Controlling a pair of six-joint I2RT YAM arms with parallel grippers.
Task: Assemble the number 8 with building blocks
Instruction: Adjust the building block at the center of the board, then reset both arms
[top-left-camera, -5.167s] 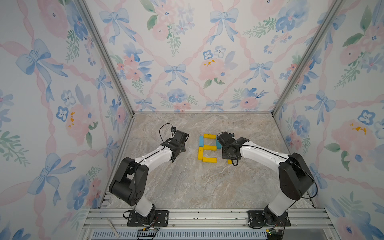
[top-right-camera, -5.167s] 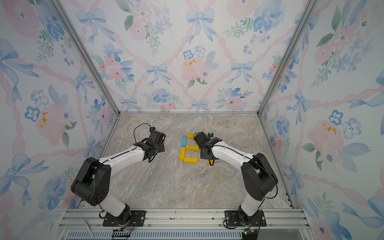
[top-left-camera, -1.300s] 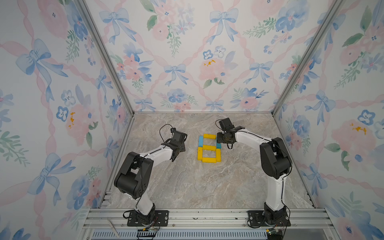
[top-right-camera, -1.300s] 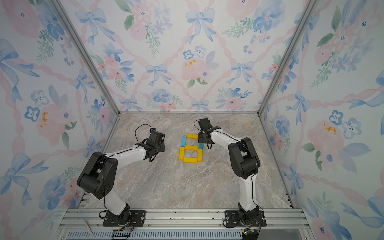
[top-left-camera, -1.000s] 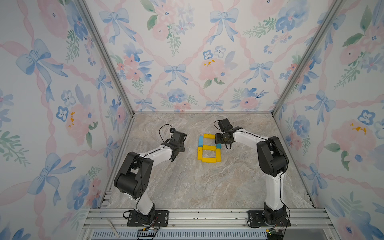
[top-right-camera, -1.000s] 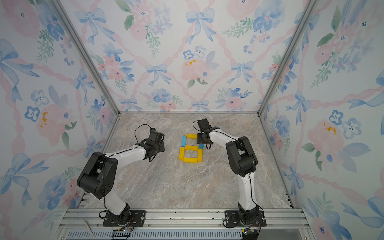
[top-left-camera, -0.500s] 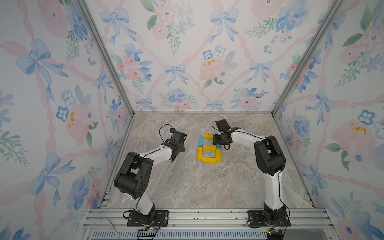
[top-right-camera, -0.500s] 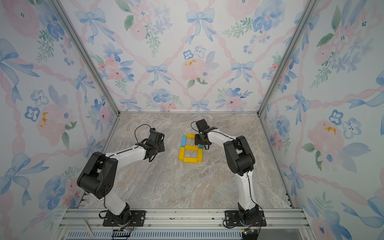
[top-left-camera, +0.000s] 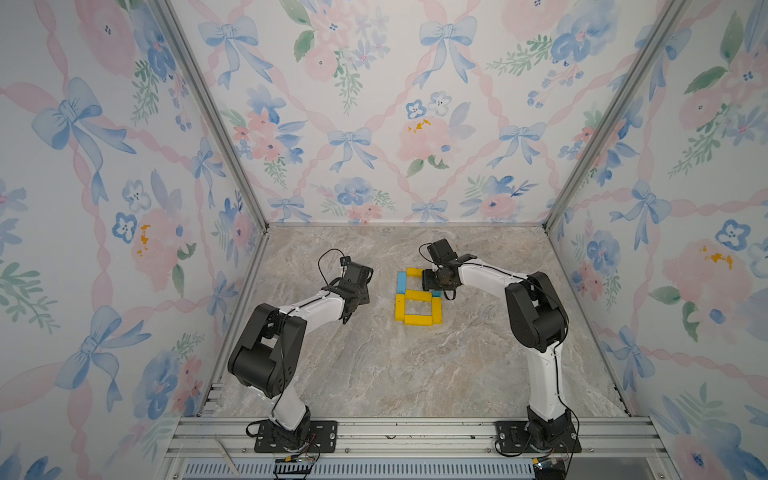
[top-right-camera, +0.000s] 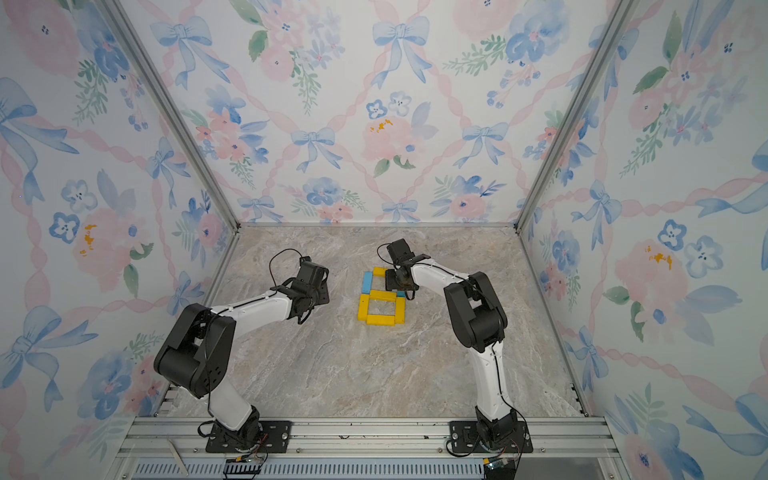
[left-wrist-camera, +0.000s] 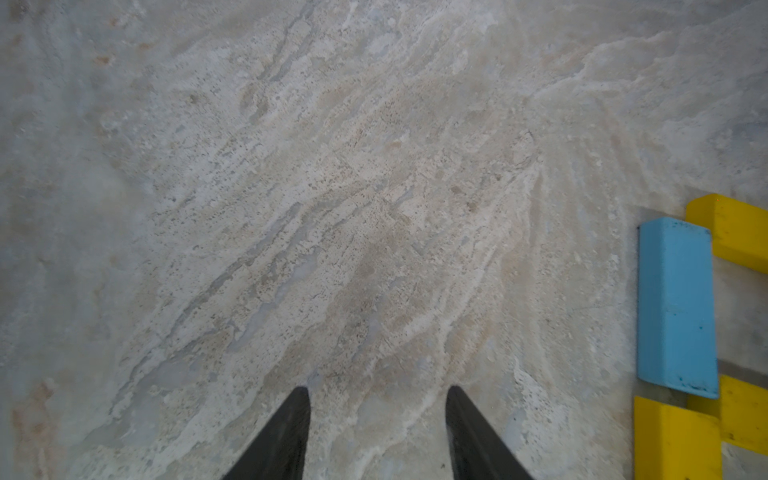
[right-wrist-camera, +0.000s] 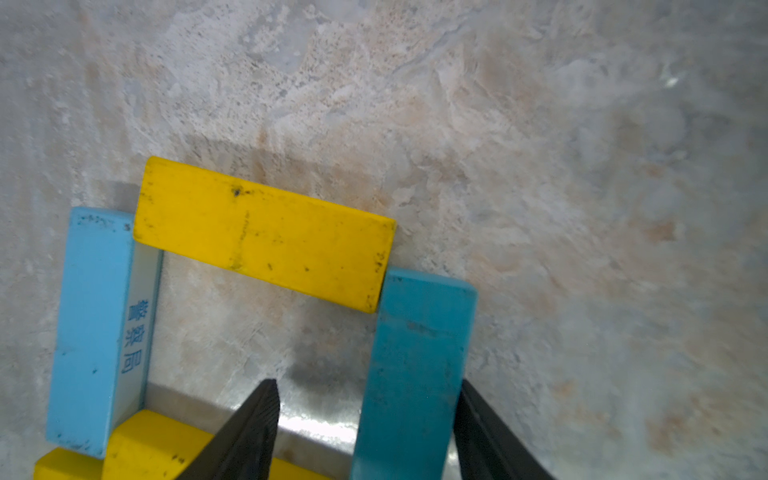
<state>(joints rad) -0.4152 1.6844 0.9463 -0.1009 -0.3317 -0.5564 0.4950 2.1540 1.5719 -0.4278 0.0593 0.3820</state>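
Spreading under both arms, the marble-patterned tabletop (top-left-camera: 395, 374) carries the whole scene. The left arm (top-left-camera: 307, 305) and right arm (top-left-camera: 490, 274) reach forward from their bases toward the middle. The number 8 (top-left-camera: 417, 296) lies flat between them, its upper loop directly below the right gripper (right-wrist-camera: 368, 382) and the whole figure off to the right of the left gripper (left-wrist-camera: 377, 390), near it but apart. All seven building blocks sit in the figure. The lower loop, on the near side of the right gripper, is four yellow pieces: the middle bar (top-right-camera: 381, 296), the bottom bar (top-left-camera: 417, 320), the left lower bar (top-left-camera: 399, 309) and the right lower bar (top-left-camera: 437, 311). In the upper loop, the light blue bar (right-wrist-camera: 95, 328) forms the side farther from the right gripper. The top yellow bar (right-wrist-camera: 262, 232) lies just beyond its fingertips, a little askew, touching both coloured sides. The teal bar (right-wrist-camera: 415, 374) lies between its two fingers. The right gripper stands partly open astride that teal bar: one finger is close against the outer face, the other is clear of it inside the loop, so nothing is clamped. The left gripper is over bare tabletop with its fingers parted and nothing between them.
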